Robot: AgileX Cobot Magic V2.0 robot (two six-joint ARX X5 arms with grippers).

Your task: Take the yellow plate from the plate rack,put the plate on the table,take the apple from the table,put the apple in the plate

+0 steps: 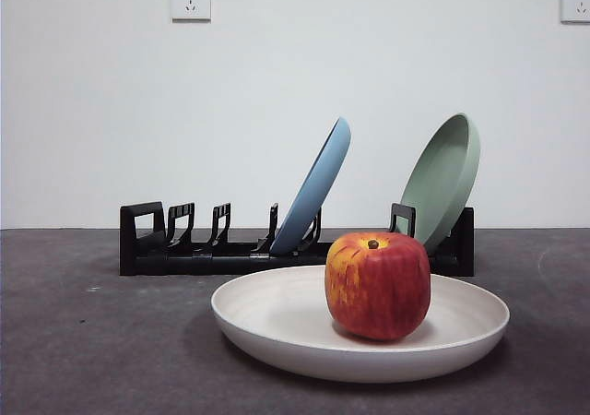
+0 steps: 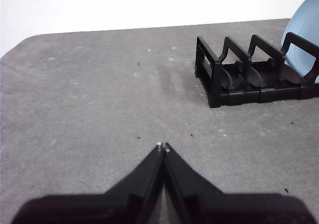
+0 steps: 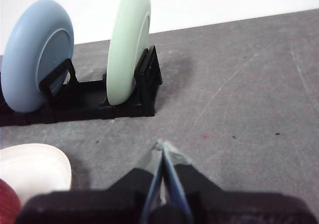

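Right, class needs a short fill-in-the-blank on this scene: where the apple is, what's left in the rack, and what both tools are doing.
1. The apple sits in the cream ____.
2. The rack holds ____ plates, one blue and one green.
3. The left tool and right tool are both ____, holding nothing.

Missing words: plate; two; shut

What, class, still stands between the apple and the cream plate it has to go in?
Nothing visible: the apple already sits inside the cream plate, which lies flat on the table in front of the plate rack. Both grippers are shut and away from it.
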